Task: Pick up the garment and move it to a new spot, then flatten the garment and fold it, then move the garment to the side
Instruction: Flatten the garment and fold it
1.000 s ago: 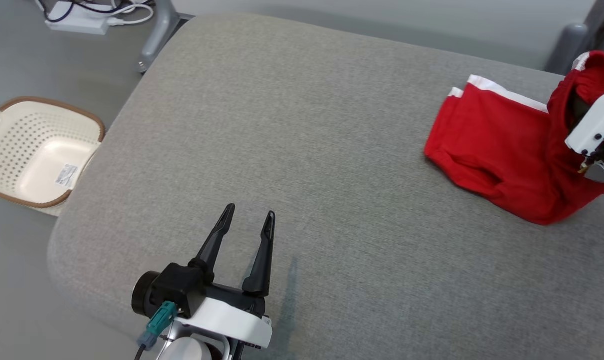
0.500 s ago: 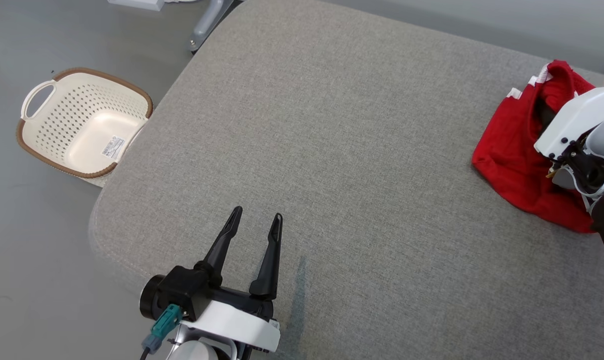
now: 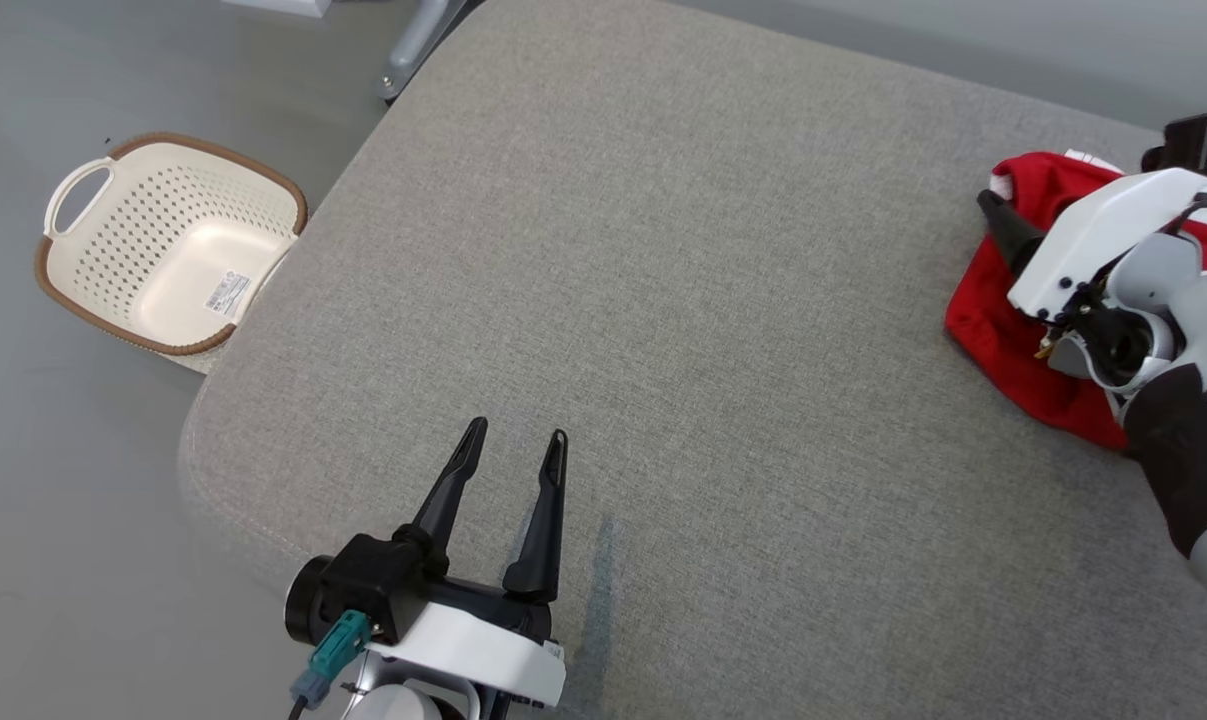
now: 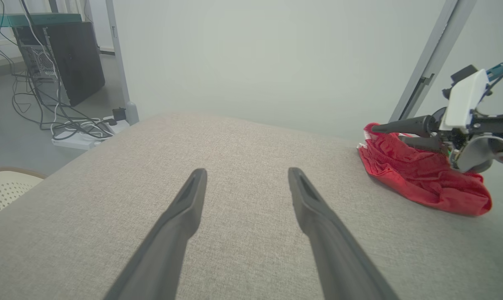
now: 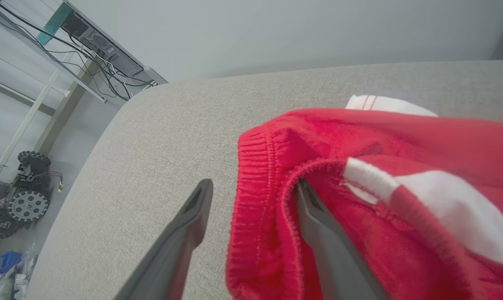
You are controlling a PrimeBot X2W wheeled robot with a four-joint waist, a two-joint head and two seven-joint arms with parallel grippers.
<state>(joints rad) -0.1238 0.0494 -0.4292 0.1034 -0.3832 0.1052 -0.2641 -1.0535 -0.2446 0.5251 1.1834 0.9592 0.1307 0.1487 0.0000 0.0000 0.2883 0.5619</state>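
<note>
Right pincer (image 5: 254, 185) hangs low over the far right part of a grey padded counter (image 3: 663, 300), its two dark fingers spread apart and gripping nothing. A red garment (image 3: 993, 320) with white trim lies in a crumpled heap beneath it, toward the counter's right end. The ribbed waistband runs up between the spread fingers. One finger seems tucked into the waistband's opening, while the other stands over bare counter just beside the cloth. Judging from this, the cloth is free of any grip and rests on the counter under its own weight. That fits the task's first step, setting the garment down at a new spot. It is bunched, so flattening and folding are not yet done. Left pincer (image 3: 518, 432) sits at the near edge, left of the middle and well apart from the garment. Its fingers are also spread and hold nothing, pointing toward the far side well above the counter. It looks parked out of the way, perhaps ready to help spread the cloth. A cream perforated basket (image 3: 93, 260) with a brown rim stands on the floor to the left of the counter, and its part in the task cannot be told. Count: two pincers, both released; one garment; one basket; one counter.
</note>
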